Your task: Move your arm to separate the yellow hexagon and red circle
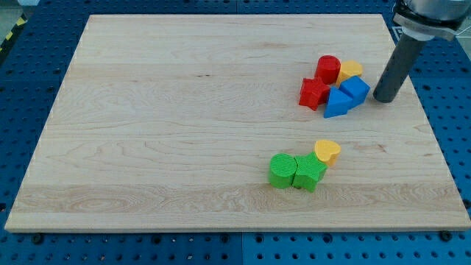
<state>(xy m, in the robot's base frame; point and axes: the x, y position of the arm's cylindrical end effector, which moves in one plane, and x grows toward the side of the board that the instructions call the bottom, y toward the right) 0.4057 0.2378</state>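
Note:
The red circle (pixel 328 68) stands at the view's upper right, touching the yellow hexagon (pixel 351 71) on its right side. Both sit in a tight cluster with a red star (pixel 314 93), a blue triangle (pixel 338 104) and a blue block (pixel 355 89). My tip (pixel 385 99) rests on the board just right of the blue block, a little right and below the yellow hexagon, not touching it.
A yellow heart (pixel 327 152) lies lower down, touching a green block (pixel 309 174) with a green round block (pixel 282 170) on its far side. The wooden board (pixel 184 110) ends close to my tip on the view's right.

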